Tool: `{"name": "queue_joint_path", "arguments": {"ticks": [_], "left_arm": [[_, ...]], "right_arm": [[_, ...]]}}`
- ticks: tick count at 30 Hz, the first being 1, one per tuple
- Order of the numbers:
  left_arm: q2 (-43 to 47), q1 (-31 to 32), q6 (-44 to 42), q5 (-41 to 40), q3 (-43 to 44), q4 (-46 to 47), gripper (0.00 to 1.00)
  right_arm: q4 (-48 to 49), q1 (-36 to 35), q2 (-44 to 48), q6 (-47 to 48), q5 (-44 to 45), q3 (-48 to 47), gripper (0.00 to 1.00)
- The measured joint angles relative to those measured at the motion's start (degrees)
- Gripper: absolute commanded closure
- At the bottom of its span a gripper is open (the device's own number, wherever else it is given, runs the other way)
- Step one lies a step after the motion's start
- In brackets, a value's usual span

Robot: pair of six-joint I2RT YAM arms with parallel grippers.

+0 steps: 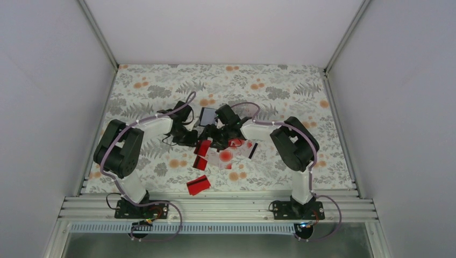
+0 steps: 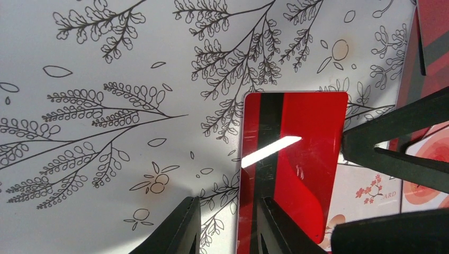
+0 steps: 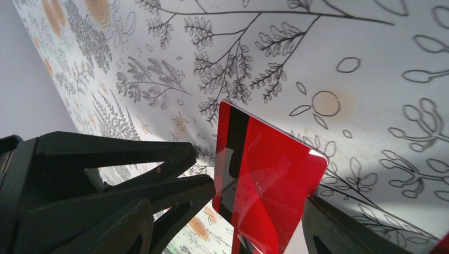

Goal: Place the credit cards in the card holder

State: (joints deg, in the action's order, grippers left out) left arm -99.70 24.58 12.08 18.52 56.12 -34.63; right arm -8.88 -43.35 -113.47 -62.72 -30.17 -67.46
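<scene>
Black squarish folding card holder (image 1: 207, 116) lies open on the tabletop (image 1: 161, 86) just beyond both grippers, with a grey-blue clear pocket facing up. Can't tell if any card is in it. The tabletop is a matte white print with grey ferns and orange dots.

A thin glossy red card with a black stripe (image 2: 302, 159), rounded corners and a glare streak stands off the surface between the two grippers.

- **Left gripper** (image 2: 227, 203): jaws partly closed with a narrow gap. The card's long edge sits in that gap and one finger lies over its face. Can't tell if it grips.
- **Right gripper** (image 3: 230, 203): jaws wide apart. One finger touches the card's corner, and no clamp is visible.

Other credit cards lie loose and flat nearby. One of the red cards (image 1: 200, 163) lies just below the grippers, another (image 1: 198, 185) nearer the bases. The whitish-clear cards (image 1: 226, 156) with a red dot are just right of them.
</scene>
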Motion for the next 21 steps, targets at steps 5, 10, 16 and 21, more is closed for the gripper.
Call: {"name": "queue_joint_path", "arguments": {"ticks": [5,10,16,21], "left_arm": [[0.6,-0.8,0.3,1.8,-1.3,1.6,0.71],[0.9,-1.3,0.8,4.9,-2.8,4.4,0.71],[0.8,-1.0,1.6,10.9,-4.9,8.9,0.71],[1.1,-1.3,2.4,13.1,-6.2,10.8,0.71]], "right_arm": [[2.2,0.4,-0.3,2.3,-3.0,0.8,0.29],[6.5,0.7,-0.2,4.6,-7.0,3.2,0.3],[10.1,0.2,-0.1,5.4,-10.5,5.1,0.3],[10.5,0.2,0.0,5.8,-11.0,5.5,0.31]]}}
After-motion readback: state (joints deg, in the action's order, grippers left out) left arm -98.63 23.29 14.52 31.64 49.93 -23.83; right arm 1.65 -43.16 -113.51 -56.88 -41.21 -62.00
